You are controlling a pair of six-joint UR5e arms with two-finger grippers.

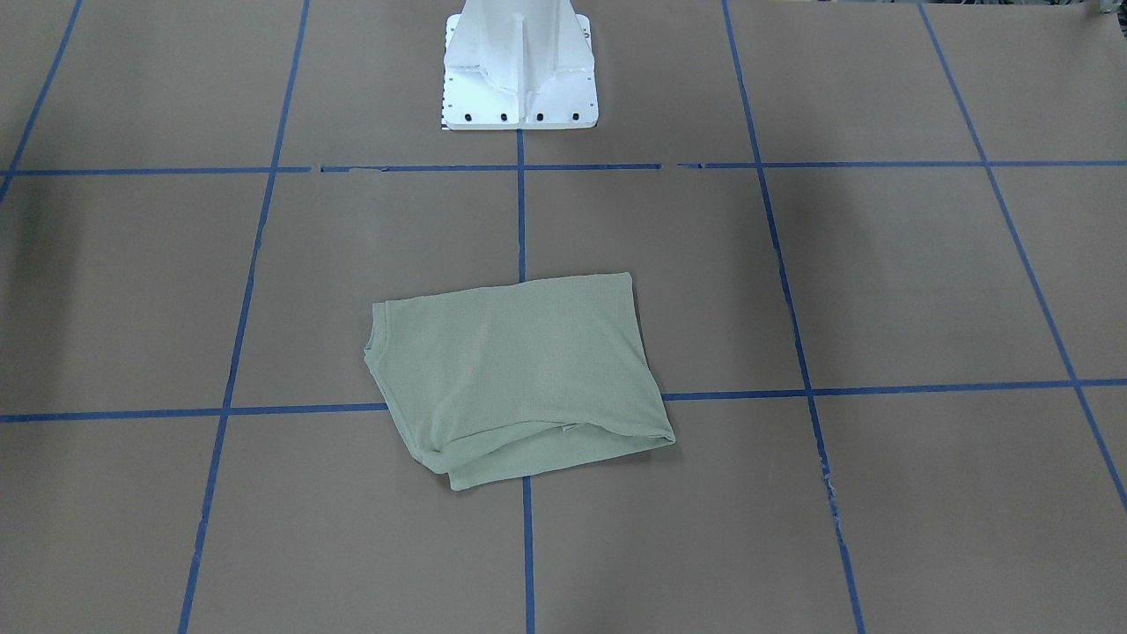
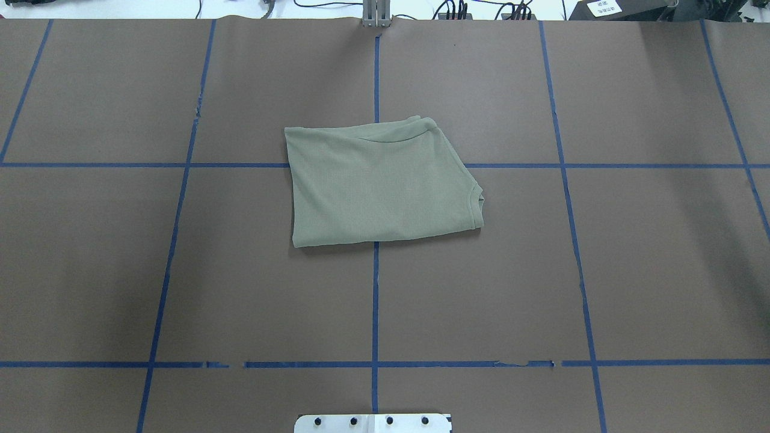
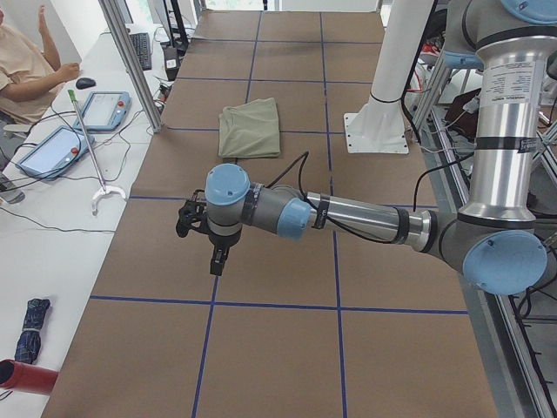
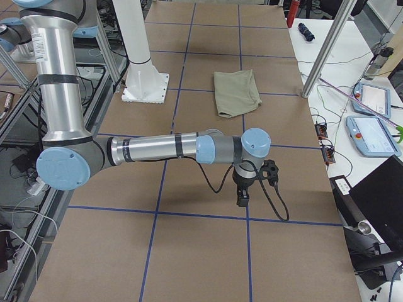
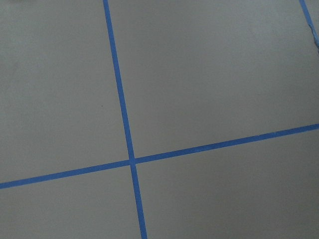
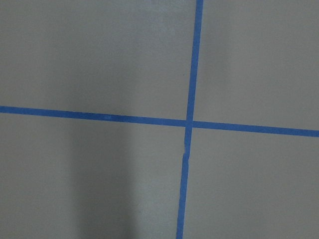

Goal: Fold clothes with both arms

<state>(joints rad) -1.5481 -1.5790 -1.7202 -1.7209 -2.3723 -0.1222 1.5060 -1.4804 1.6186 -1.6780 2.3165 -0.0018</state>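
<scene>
Sage-green shirt is lying folded into a rough rectangle near the middle of the brown table, covering a crossing of the blue tape lines. Well apart from it, the left tool and the right tool are hanging over bare table at opposite ends, seemingly pointing down. Whether either is wide or narrow, I cannot tell.

It was a robotics lab: industrial robot arms stood at a brown surface gridded with blue tape, with teach pendants on a white desk beside it.
</scene>
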